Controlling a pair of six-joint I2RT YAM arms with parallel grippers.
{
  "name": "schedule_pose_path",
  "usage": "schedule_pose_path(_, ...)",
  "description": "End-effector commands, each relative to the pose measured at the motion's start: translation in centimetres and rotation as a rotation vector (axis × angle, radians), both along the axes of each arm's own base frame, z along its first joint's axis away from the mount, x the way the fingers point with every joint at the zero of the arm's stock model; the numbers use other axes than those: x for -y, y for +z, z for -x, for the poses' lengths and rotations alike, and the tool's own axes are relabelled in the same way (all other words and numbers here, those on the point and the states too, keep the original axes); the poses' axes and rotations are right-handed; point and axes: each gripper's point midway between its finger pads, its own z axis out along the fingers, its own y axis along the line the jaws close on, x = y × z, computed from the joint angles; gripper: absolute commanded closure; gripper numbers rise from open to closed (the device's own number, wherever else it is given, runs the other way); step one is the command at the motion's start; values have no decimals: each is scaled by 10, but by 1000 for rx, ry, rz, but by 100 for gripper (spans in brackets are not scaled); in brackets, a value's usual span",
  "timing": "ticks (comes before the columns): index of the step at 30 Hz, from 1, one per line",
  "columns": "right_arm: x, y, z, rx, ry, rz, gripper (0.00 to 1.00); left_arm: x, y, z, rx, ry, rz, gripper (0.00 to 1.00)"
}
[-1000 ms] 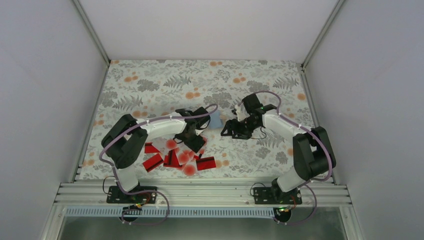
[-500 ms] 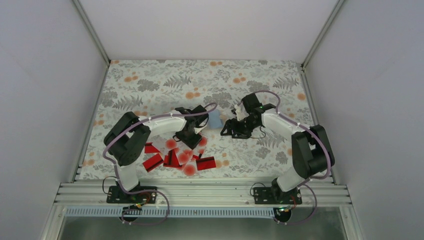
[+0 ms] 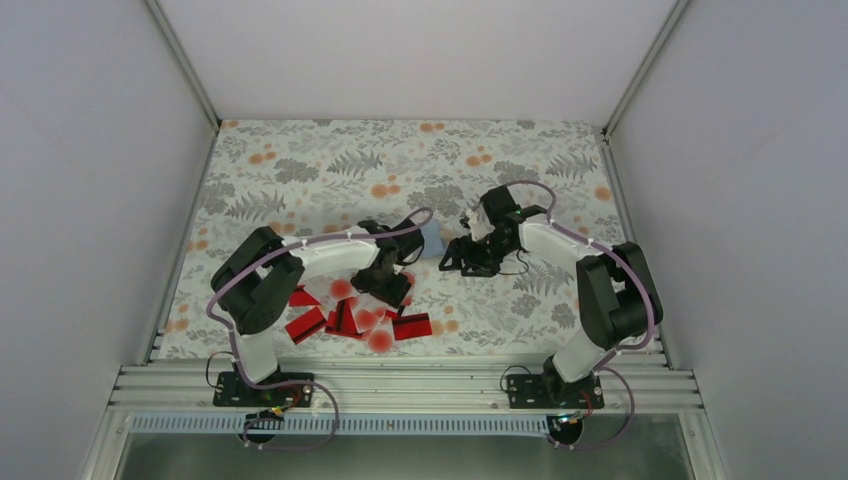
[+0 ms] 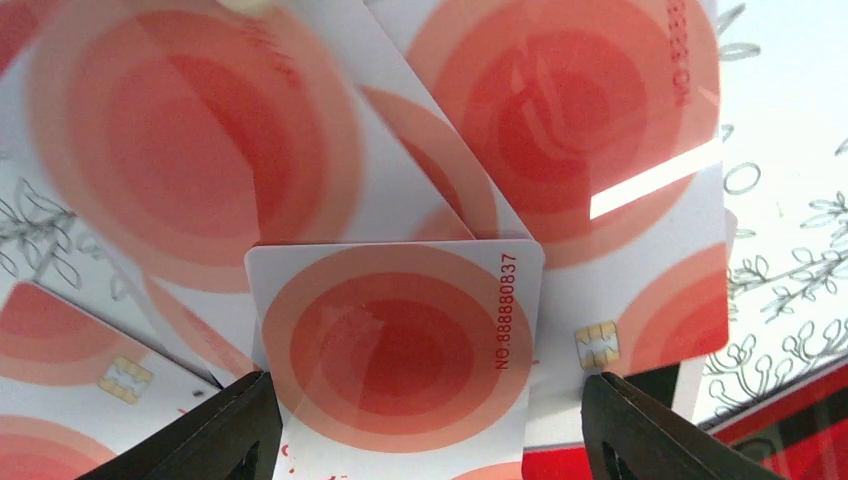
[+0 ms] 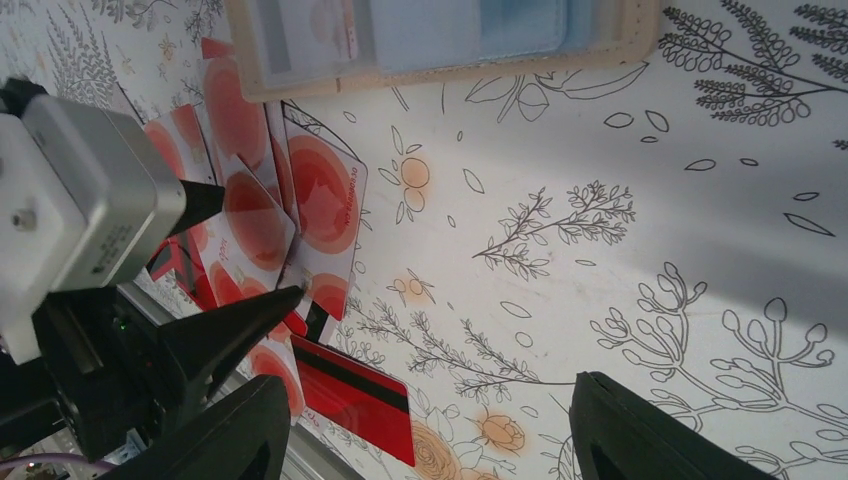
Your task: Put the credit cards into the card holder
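The credit cards (image 3: 352,315) lie in a loose, overlapping heap on the flower-printed tablecloth (image 3: 300,170), close to the near edge and left of centre. White ones with big red dots are on top, and glossy red cards (image 5: 350,395) with a black stripe are fanned out on the near side. The left gripper (image 4: 425,395) hangs right over the heap with its jaws spread, one finger (image 4: 225,430) on each side of a white card (image 4: 400,350) that lies flat on the others. Nothing is clamped. That card's long axis runs lengthwise between the fingers, and "NO.888880837" is printed in red along one long edge. A neighbouring card (image 4: 590,130) has a similar red number, cut off at the frame's edge, and a gold chip (image 4: 597,345). The card holder (image 5: 440,40) lies opened flat just beyond the heap, toward the far side and between the two grippers. Its blue-grey inside faces up with the tan rim showing, and its long axis runs across the right wrist view. The right gripper (image 5: 430,385), just to the holder's right, hovers with jaws wide apart and empty.
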Motion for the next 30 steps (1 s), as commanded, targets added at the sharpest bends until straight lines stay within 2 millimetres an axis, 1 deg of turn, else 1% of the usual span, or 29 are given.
schedule_pose_path(1,-3,8,-7,31,20,-20,29,1,1,16,-48,12,-23,25)
schedule_pose_path(4,-2,8,-5,36,28,-17,29,-7,-8,22,-58,11,-56,25)
schedule_pose_path(7,-1,9,-4,37,33,-13,29,-17,-17,24,-50,25,-107,28)
schedule_pose_path(10,1,8,-2,39,38,-8,29,-26,-25,22,-31,33,-154,36)
schedule_pose_path(13,1,7,-1,39,42,-5,29,-28,-30,20,-8,27,-189,41)
schedule_pose_path(16,3,7,-2,45,46,-5,29,-26,-31,19,0,23,-190,46)
schedule_pose_path(21,6,7,-3,48,45,-5,29,-18,-26,18,23,32,-183,50)
schedule_pose_path(23,6,8,-4,53,44,-7,29,-14,-21,16,33,36,-171,50)
schedule_pose_path(25,7,11,-6,63,41,-10,29,-7,-13,14,45,41,-151,50)
schedule_pose_path(30,7,22,-11,91,26,-25,29,8,13,5,70,55,-91,50)
